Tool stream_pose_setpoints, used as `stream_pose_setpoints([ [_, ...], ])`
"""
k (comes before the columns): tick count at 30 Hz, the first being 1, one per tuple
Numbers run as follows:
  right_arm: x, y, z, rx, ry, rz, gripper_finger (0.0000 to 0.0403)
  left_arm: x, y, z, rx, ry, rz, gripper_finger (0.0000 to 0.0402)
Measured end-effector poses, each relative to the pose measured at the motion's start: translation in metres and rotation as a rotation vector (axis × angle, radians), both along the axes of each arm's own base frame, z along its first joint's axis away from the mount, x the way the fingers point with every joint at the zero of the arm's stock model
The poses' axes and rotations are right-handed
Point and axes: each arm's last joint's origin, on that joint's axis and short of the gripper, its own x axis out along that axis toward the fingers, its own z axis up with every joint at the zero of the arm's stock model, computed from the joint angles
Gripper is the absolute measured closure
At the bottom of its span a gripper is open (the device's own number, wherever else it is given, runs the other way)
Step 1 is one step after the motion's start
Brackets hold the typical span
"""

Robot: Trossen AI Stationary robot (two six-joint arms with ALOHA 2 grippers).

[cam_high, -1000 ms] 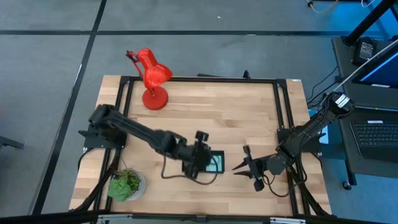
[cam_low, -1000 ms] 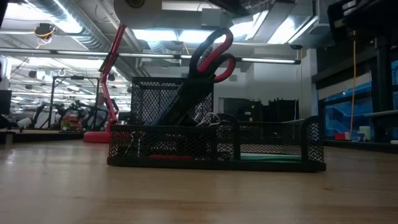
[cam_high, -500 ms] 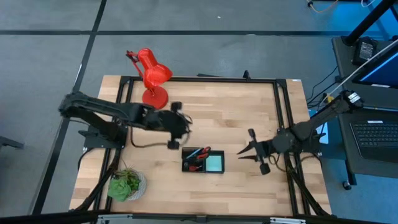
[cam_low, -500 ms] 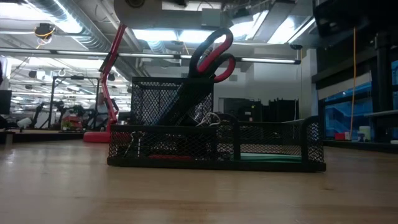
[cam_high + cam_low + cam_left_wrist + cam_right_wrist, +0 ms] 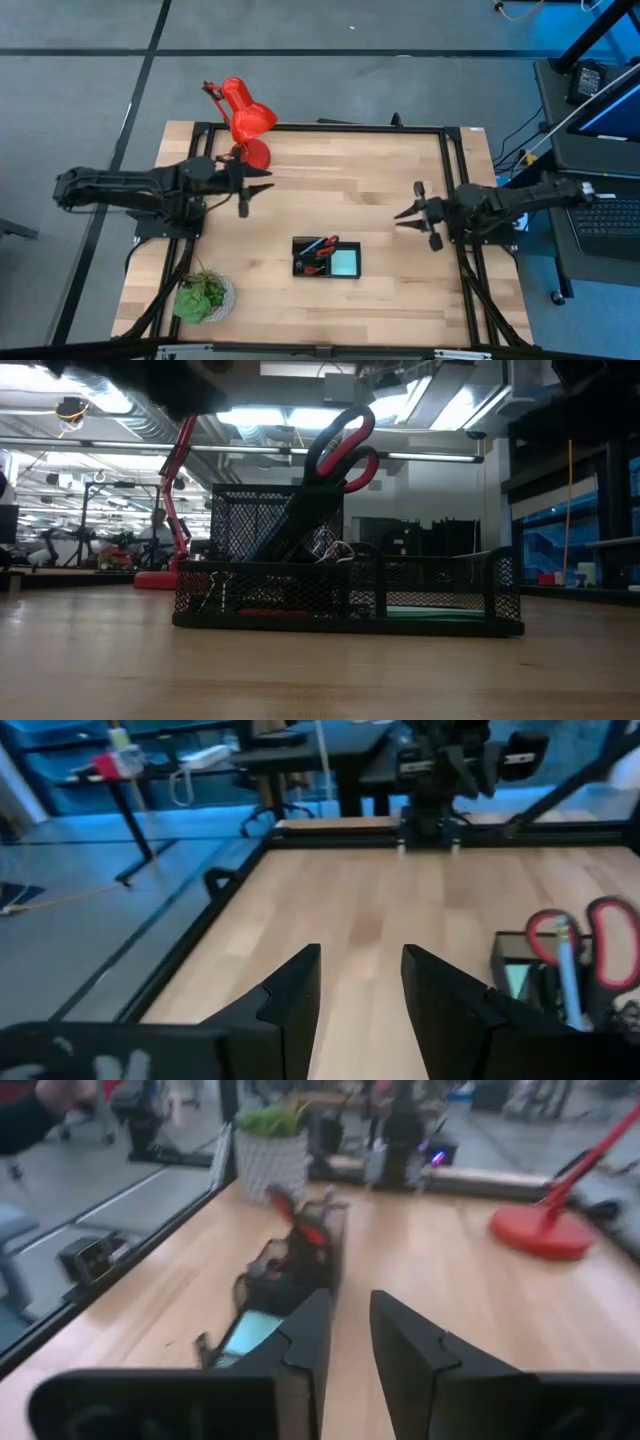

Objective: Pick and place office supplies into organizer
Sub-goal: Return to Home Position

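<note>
The black mesh organizer (image 5: 327,258) stands on the wooden table near the middle of its front half. Red-handled scissors (image 5: 345,450) stick up out of its tall compartment, blades down, beside a light blue pen (image 5: 565,960). A light blue notepad (image 5: 250,1330) lies in the low compartment. My left gripper (image 5: 256,190) hovers open at the table's left side, near the lamp's base, well away from the organizer. My right gripper (image 5: 408,212) hovers at the table's right side, open by a narrow gap, with nothing between its fingers.
A red desk lamp (image 5: 243,125) stands at the far left of the table and a potted plant (image 5: 203,297) at the near left corner. A black frame (image 5: 455,190) runs along the table's edges. Bare wood lies between both grippers and the organizer.
My left gripper has drawn back from over the organizer toward the table's left and far side, turning level as it went. My right gripper has pulled away from the organizer toward the right and far edge. The organizer and its contents have stayed put.
</note>
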Motion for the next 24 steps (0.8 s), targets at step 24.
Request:
stream_pose_setpoints([
  [24, -0.047, -0.024, -0.008, 0.002, -0.084, -0.129, 0.0324, -0.085, 0.005, -0.075, -0.035, -0.144, 0.131, 0.0265],
])
